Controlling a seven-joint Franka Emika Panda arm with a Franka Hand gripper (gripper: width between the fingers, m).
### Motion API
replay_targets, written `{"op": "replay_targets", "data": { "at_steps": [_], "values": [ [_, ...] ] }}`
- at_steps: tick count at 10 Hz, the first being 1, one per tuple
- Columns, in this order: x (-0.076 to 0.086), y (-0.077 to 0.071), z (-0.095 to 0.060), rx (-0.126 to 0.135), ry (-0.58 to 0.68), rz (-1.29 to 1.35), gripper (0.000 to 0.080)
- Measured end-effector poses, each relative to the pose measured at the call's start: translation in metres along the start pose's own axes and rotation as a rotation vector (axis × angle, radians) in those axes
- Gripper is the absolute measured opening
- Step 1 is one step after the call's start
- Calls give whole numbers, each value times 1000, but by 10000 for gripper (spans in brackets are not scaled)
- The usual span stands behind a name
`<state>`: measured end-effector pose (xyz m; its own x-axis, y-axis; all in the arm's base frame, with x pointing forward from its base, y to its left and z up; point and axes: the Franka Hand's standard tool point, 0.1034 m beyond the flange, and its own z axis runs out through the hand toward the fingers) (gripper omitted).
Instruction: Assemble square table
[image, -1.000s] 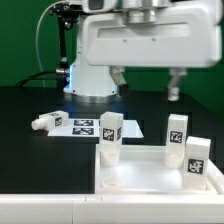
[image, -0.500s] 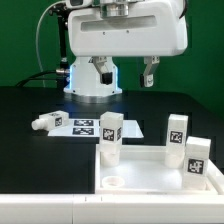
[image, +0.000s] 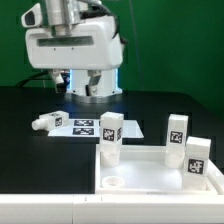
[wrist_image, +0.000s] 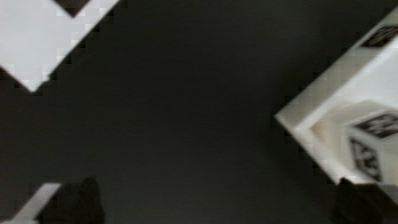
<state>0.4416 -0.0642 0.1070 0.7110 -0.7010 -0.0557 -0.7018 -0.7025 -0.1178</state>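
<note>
- Since the earlier frames the arm's white head has swung across to the exterior view's left; it now hangs high, above the back of the table, around 11 o'clock from the panel.
- Gripper (image: 90, 82): jaws spread wide, nothing between them; in the wrist view only dark fingertips (wrist_image: 71, 200) show over bare black table (image: 30, 150).
- Square panel (image: 150, 175) sits at the front, toward the exterior view's right, rim up.
- Three legs stand upright on or at the panel: one at its 10 o'clock corner (image: 110, 138), one at 1 o'clock (image: 177, 135), one at 3 o'clock (image: 196, 158). Whether they are screwed home I cannot tell.
- Fourth leg (image: 47, 122) lies on its side, well apart at 10 o'clock, just beside the marker board (image: 85, 127).
- Judgement: roughly three quarters along; the lying leg is left, and the near socket (image: 114, 184) is open for it.
- Room: black surface around the lying leg is free to the exterior view's left; marker board crowds its other side. Standing legs are the things to clear on the way back.
</note>
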Motion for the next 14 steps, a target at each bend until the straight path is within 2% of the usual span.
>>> {"op": "replay_targets", "data": {
  "at_steps": [1, 4, 5, 6, 7, 8, 10, 12, 13, 14],
  "values": [
    [-2, -9, -1, 3, 2, -12, 649],
    [-3, -7, 1, 0, 0, -20, 649],
    [-3, 11, 5, -4, -17, -50, 649],
    [-6, 42, 12, -16, -39, -34, 649],
    [-10, 68, 22, -15, -51, -7, 649],
    [-12, 79, 29, -33, -53, 13, 649],
    [-11, 74, 28, -30, -50, 3, 649],
    [-12, 78, 30, -31, -51, -1, 649],
    [-19, 96, 38, -30, -67, 24, 649],
    [-26, 110, 44, -44, -83, 37, 649]
  ]
}}
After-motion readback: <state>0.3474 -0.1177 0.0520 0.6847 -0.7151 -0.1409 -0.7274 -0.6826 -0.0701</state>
